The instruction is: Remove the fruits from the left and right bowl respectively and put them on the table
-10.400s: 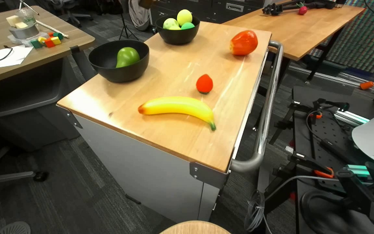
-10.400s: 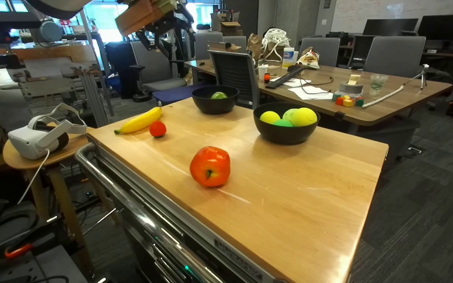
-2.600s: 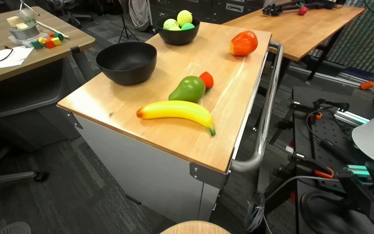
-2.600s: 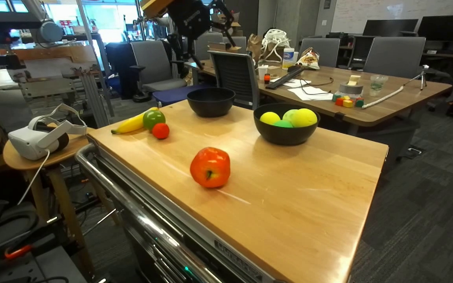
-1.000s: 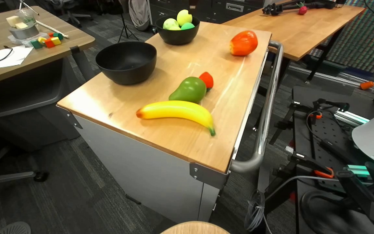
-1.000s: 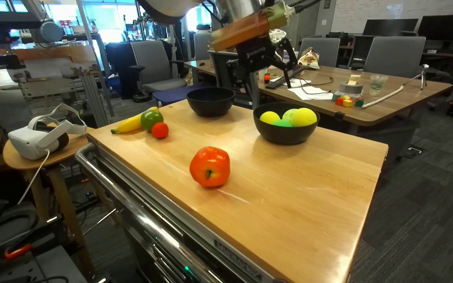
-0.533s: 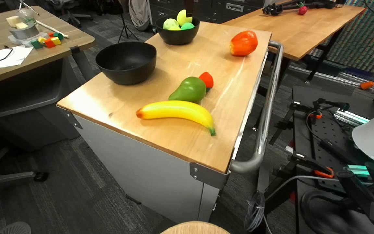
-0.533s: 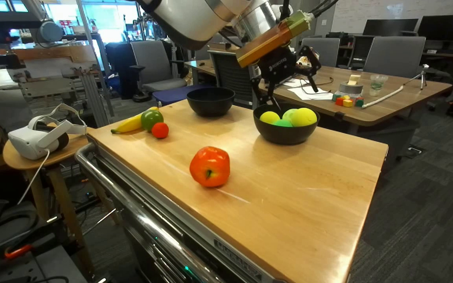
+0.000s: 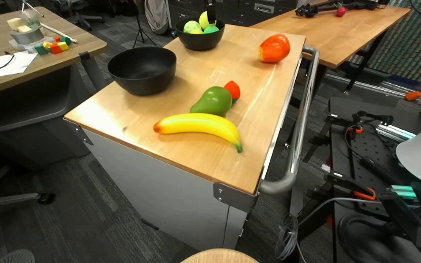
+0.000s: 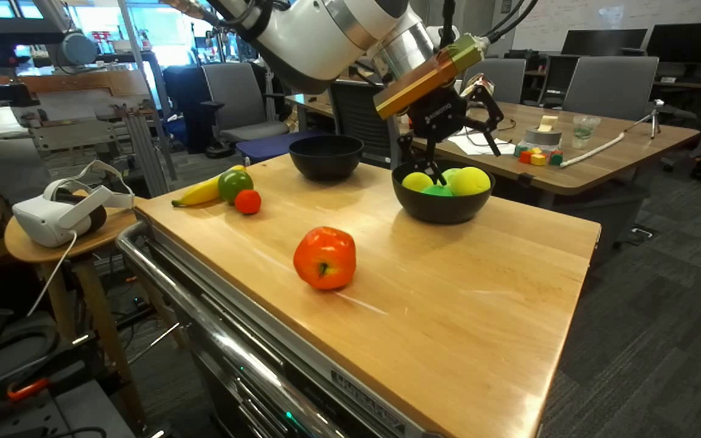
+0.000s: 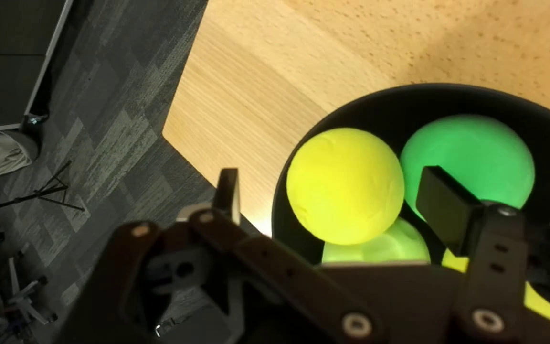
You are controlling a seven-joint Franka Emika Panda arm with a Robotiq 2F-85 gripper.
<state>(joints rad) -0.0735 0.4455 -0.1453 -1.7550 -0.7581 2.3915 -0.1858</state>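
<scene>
At left in an exterior view, banana [image 10: 202, 192], green fruit [image 10: 236, 185] and small red fruit [image 10: 247, 202] lie on the table [image 10: 478, 261]; left bowl [image 10: 326, 165] looks finished, nothing inside; right bowl [image 10: 442, 211] awaits, round fruits [image 10: 451, 176] within, the claw [image 10: 470, 168] spread apart, seemingly astride a yellow one [image 11: 345, 186]; pale glossy wood, orange-red fruit [image 10: 325, 258] near; around it, white headset [image 10: 52, 219], grey chair [image 10: 238, 97], desk [image 10: 642, 140] far right
</scene>
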